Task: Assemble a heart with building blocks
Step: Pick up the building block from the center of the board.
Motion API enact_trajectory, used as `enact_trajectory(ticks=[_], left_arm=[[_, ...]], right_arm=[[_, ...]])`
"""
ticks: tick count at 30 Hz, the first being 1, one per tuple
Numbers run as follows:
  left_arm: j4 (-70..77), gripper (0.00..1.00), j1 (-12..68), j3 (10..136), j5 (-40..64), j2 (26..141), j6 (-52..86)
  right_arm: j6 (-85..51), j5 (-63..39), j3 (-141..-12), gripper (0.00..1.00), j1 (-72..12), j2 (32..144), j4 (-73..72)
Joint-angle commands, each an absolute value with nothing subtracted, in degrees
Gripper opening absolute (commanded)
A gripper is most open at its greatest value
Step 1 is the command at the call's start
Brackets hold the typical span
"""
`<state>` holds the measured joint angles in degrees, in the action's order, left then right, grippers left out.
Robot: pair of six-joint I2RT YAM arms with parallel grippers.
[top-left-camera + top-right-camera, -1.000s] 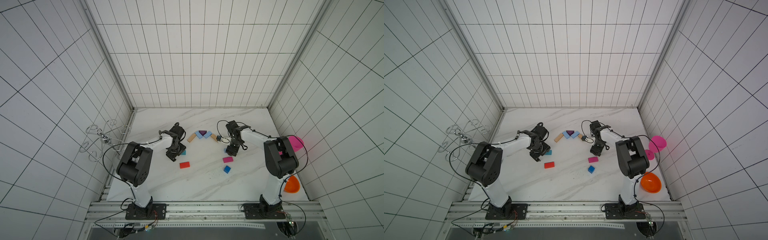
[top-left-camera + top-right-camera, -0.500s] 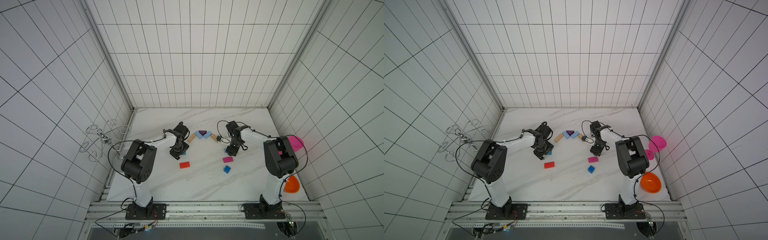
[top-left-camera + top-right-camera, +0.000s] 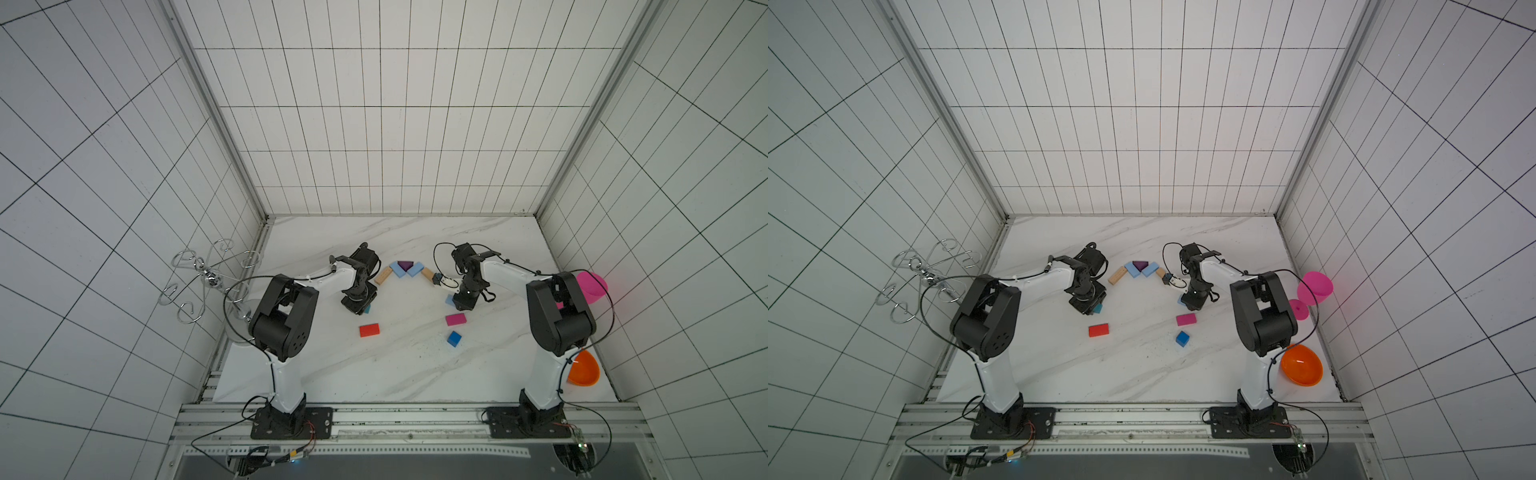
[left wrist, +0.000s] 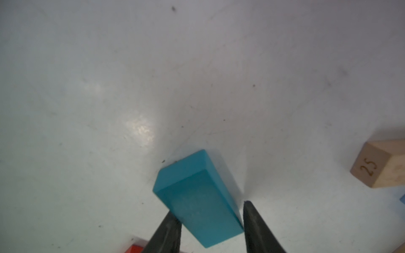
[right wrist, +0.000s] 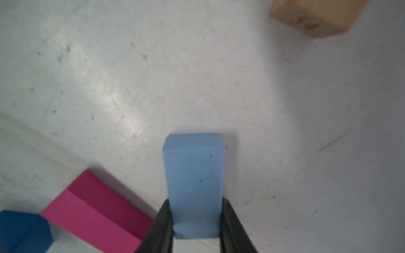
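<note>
My left gripper (image 4: 209,208) is closing on a teal block (image 4: 197,197) that lies on the white table, left of centre; only the block's corner (image 3: 367,309) shows under the gripper in both top views. The right gripper (image 5: 196,200) is shut on a light blue block (image 5: 194,175), right of centre (image 3: 449,300). Behind them stands an arch of blocks: a tan block (image 3: 383,275), a light blue one (image 3: 399,270), a purple wedge (image 3: 405,264), another light blue one (image 3: 414,270) and a tan one (image 3: 427,273). Loose in front lie a red brick (image 3: 369,330), a pink brick (image 3: 456,319) and a blue cube (image 3: 454,338).
A pink goblet (image 3: 592,286) lies at the right edge of the table, and an orange bowl (image 3: 584,369) sits at the front right. A wire rack (image 3: 199,282) stands at the left edge of the table. Tiled walls close in the table.
Both grippers have narrowed: the left is still closing on the teal block, the right has closed on the light blue block. The left gripper also shifted a little to the right over its block.
</note>
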<state>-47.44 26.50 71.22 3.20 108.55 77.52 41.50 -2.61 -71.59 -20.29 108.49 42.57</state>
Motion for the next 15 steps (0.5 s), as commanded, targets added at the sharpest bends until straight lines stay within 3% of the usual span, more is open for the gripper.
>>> enact_trajectory(ticks=[1,10,15], left_arm=[[-44.53,0.38,26.88,69.21,2.3,111.74,77.79],[-44.65,0.31,27.07,64.47,0.2,107.32,75.96],[-48.76,0.3,29.5,65.52,-2.5,103.8,73.56]], right_arm=[[40.94,-3.73,-70.65,0.13,-20.69,110.05,43.96],[38.12,-5.75,-70.66,0.01,-20.61,108.02,44.69],[33.1,-8.07,-71.28,0.0,-18.54,103.19,43.17]])
